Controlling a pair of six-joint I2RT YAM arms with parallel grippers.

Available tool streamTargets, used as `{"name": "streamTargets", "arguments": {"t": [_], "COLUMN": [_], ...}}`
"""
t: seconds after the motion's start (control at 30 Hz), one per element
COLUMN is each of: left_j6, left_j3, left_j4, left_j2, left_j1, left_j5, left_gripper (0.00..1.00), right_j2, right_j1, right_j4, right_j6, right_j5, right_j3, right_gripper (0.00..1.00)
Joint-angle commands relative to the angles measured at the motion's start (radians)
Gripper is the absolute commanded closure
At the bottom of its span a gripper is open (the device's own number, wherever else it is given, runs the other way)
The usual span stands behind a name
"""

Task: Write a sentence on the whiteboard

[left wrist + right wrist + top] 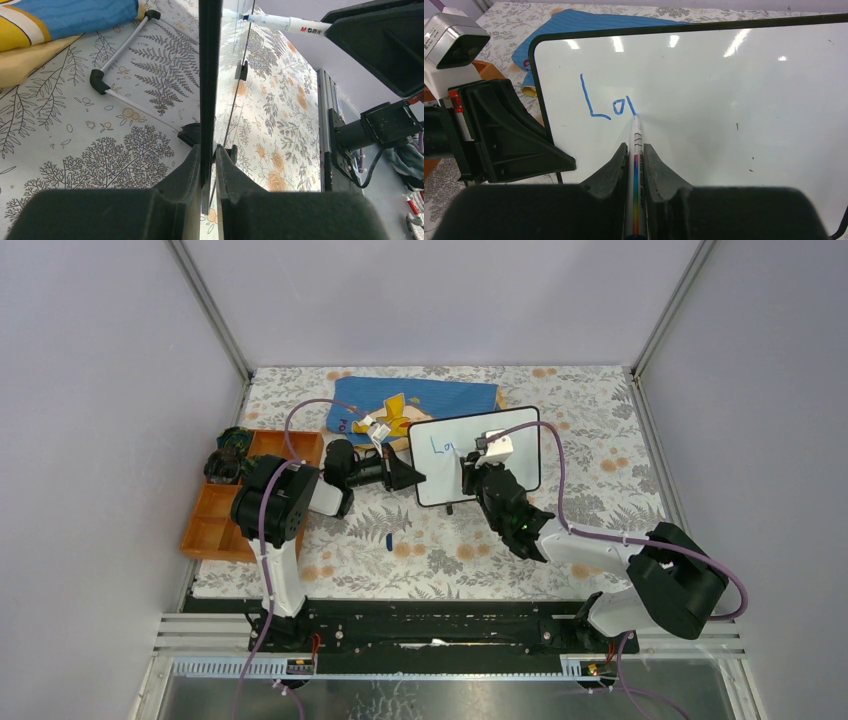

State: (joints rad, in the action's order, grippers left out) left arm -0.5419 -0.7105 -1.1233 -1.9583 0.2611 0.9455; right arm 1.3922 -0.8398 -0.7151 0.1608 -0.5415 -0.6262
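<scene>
The whiteboard stands upright on the floral table, its glossy face toward the right arm. My left gripper is shut on its left edge; in the left wrist view both fingers pinch the black rim. My right gripper is shut on a white marker with a rainbow stripe. The marker's tip touches the board at the end of the sentence, blue letters reading "Lo" plus one slanted stroke. From the left wrist the marker shows reaching the board's face.
A blue cloth with a yellow figure lies behind the board. An orange compartment tray with dark items sits at the left edge. A small blue cap lies on the table in front. The board's white tube stand props it behind.
</scene>
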Motion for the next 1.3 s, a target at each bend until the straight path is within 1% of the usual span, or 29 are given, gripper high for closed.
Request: {"name": "streamTargets", "arguments": {"t": [0.0,0.57,0.93,1.07,1.27], "left_j6": [0.047,0.053,0.054,0.055,0.055], "left_j3": [0.008,0.007,0.006,0.006,0.005], "left_j4": [0.105,0.112,0.116,0.116,0.121], "left_j2": [-0.010,-0.012,-0.010,-0.010,-0.008], "left_j1": [0.017,0.020,0.020,0.021,0.022], "left_j5": [-0.011,-0.013,-0.012,-0.013,-0.012], "left_gripper": [1.00,1.00,1.00,1.00,1.00], "right_j2": [-0.009,-0.007,-0.142,-0.143,-0.125], "right_j1": [0.020,0.039,0.040,0.038,0.040], "right_j4": [-0.007,-0.006,0.044,0.044,0.000], "right_j6": [-0.022,-0.032,0.008,0.017,0.052], "right_j5": [-0.059,-0.050,-0.043,-0.034,0.017], "right_j3": [-0.055,-0.083,0.000,0.018,0.028], "right_gripper": [1.00,1.00,1.00,1.00,1.00]}}
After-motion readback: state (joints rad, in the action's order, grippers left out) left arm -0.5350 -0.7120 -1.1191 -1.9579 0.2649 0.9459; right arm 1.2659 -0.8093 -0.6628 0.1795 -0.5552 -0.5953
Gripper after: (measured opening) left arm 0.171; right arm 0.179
